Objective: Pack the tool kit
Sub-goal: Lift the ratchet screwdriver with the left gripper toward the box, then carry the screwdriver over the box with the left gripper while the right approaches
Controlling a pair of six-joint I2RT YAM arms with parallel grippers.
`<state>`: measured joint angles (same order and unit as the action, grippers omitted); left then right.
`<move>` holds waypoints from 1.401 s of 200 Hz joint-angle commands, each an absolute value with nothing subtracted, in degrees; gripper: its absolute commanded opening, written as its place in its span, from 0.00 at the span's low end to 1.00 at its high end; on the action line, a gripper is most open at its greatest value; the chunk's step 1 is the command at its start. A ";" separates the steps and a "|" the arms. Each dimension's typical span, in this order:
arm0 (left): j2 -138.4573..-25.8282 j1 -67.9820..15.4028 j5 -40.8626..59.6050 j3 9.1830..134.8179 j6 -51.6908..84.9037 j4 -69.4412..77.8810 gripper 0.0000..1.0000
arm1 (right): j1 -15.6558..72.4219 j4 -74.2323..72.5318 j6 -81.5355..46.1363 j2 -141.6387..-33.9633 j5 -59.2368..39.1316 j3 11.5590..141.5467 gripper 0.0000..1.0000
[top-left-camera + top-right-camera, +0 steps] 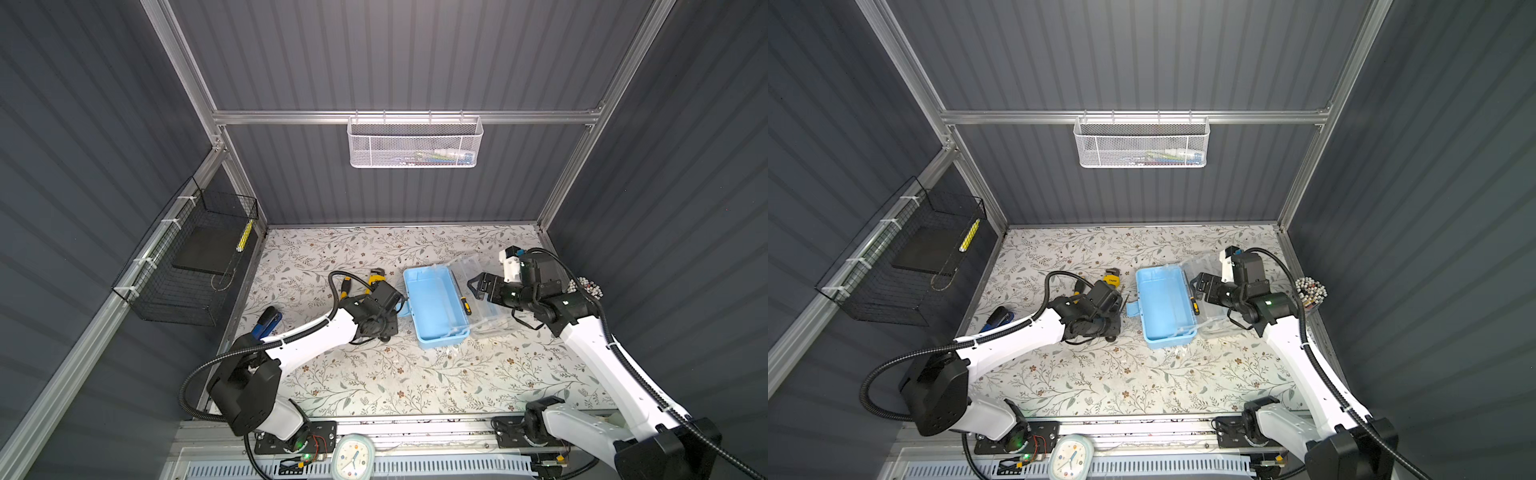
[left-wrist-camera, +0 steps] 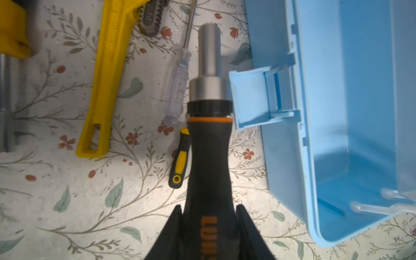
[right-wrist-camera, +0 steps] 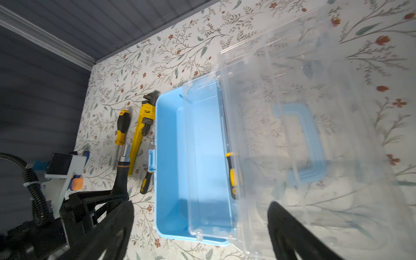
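Seemingly firm clamp of left gripper [image 2: 208, 216] on black, orange-ringed rubber-handled screwdriver [image 2: 210, 157] beside light-blue plastic case [image 2: 281, 157]; right gripper [image 1: 473, 289] spread, empty.

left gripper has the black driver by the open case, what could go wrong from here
1. The black driver in the left gripper sits close beside the case latch; swinging toward the blue case might snag it.
2. The clear-handled screwdriver and small yellow-black screwdriver lie right beside it and may get dragged.
3. The open right gripper by the clear lid could knock it.
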<state>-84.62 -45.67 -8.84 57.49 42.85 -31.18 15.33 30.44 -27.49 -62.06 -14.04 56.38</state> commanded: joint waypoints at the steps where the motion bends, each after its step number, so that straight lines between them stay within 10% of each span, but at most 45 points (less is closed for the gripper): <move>1: -81.13 -45.09 -11.83 57.58 43.51 -32.92 0.09 | 17.85 27.93 -31.68 -61.94 -17.35 55.27 0.92; 213: -88.33 -50.27 9.38 63.61 39.90 -2.95 0.11 | 28.88 9.92 -40.63 -78.49 -26.53 58.19 0.79; 280: -87.76 -50.76 8.23 63.02 40.85 -0.56 0.11 | 28.86 9.91 -40.92 -79.38 -26.16 58.30 0.53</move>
<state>-88.29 -50.35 8.23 63.05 40.64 -4.19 28.56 9.72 -41.21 -79.07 -25.54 57.10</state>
